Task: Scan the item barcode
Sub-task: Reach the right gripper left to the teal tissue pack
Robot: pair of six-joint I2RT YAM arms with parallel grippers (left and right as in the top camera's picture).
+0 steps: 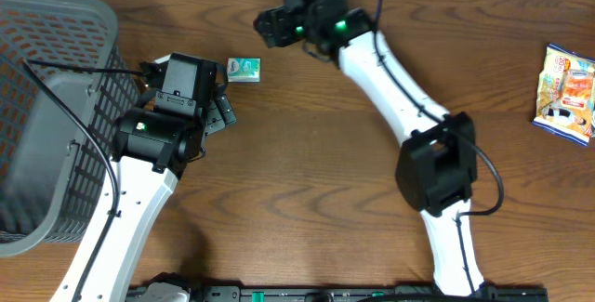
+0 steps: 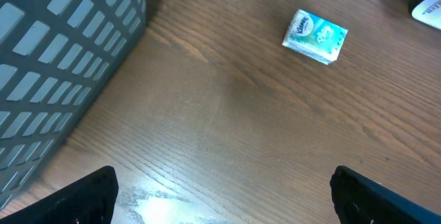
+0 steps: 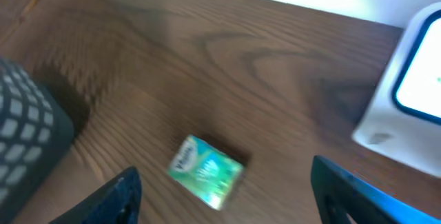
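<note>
The small green-and-white soft tissue pack [image 1: 244, 68] lies flat on the brown wood-grain table [image 1: 307, 163], toward the far edge and apart from both arms, with nothing holding it. The left gripper [image 2: 231, 203] stands released at its widest, its two dark fingertips [image 2: 83, 196] at the bottom corners of the left wrist view with only bare wood between them. From there the tissue pack sits ahead and off to the right, while the grey plastic mesh basket [image 1: 56, 79] fills the left side. The right gripper [image 1: 267, 26] is also open and empty: in the blurred right wrist view its fingers stand wide apart, and the tissue pack rests on the table just beyond them, a little left of their midline. Seen from overhead, the pack's long axis runs roughly along the table's far edge; in the right wrist view it lies on a slant across the line between the fingers. The left gripper's housing is just beside the pack, yet the right gripper looks better lined up over it, so a pick from the right would likely call for a small turn of the wrist to close across the short sides. An orange-and-white snack packet [image 1: 567, 93] lies well apart at the right edge. A white scanner can be made out at the upper right of the right wrist view.
</note>
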